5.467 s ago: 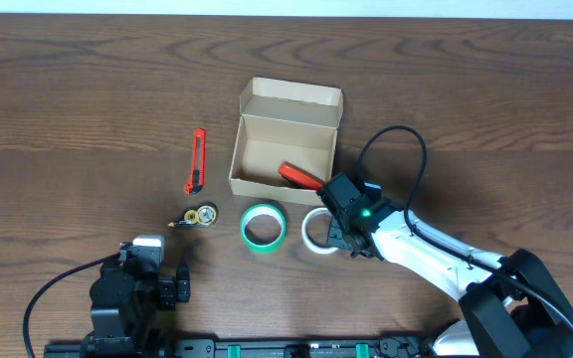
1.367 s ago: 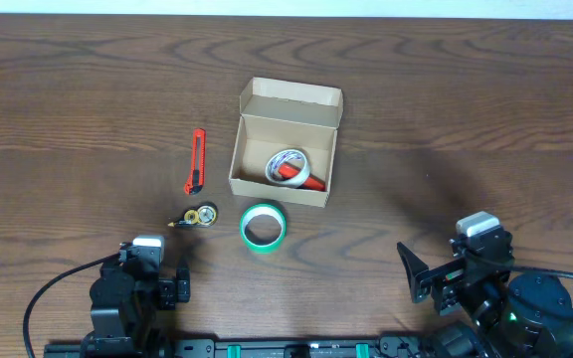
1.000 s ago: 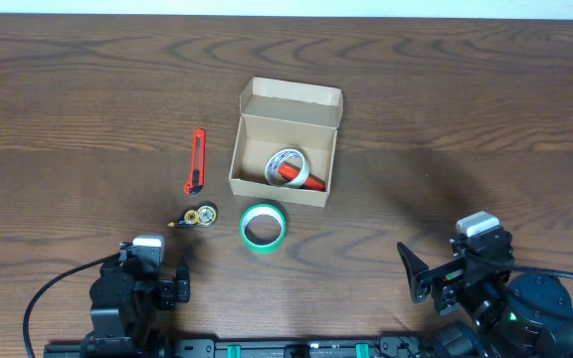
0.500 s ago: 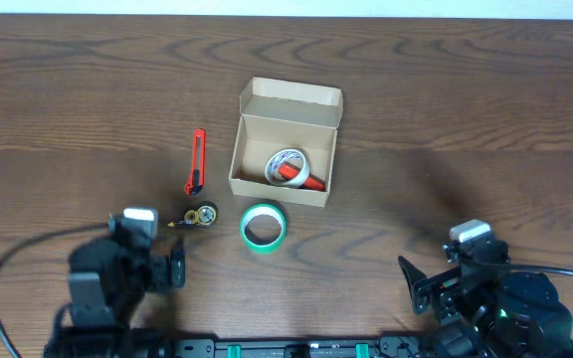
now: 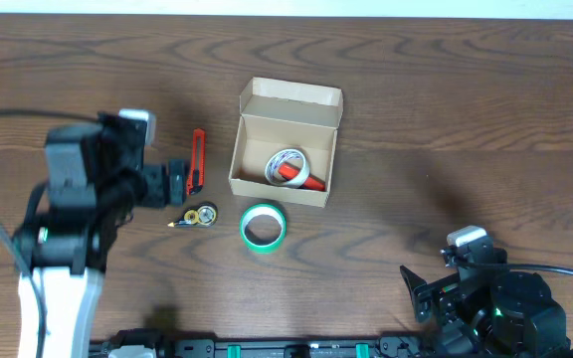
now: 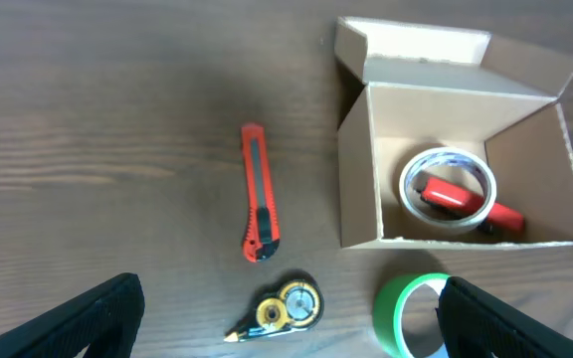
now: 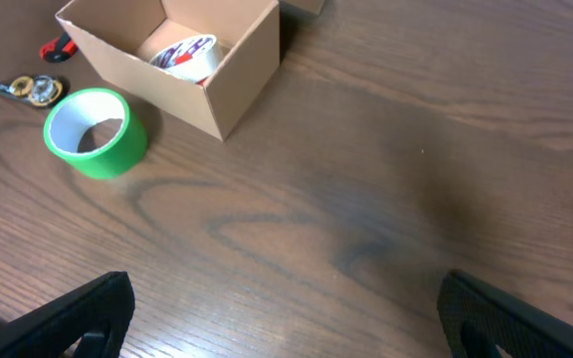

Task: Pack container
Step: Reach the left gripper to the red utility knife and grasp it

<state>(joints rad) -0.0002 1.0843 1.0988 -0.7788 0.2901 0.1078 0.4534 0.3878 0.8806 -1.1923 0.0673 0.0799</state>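
The container, a tan cardboard box with its flap lid open, stands mid-table. Inside lie a white tape roll and a red tool. A green tape roll lies just in front of the box. My left gripper hovers open above the table left of the box, over a red box cutter and a correction-tape dispenser, holding nothing. The right gripper stands open and empty near the front right edge, well clear of the box.
The cutter and the dispenser lie left of the box. The box is the nearest thing to the right arm. Bare wooden table stretches right of the box and along the back.
The white roll, on the table five seconds ago, now lies in the box. The left arm has swung up from the front edge to above the cutter. The right arm has pulled back.
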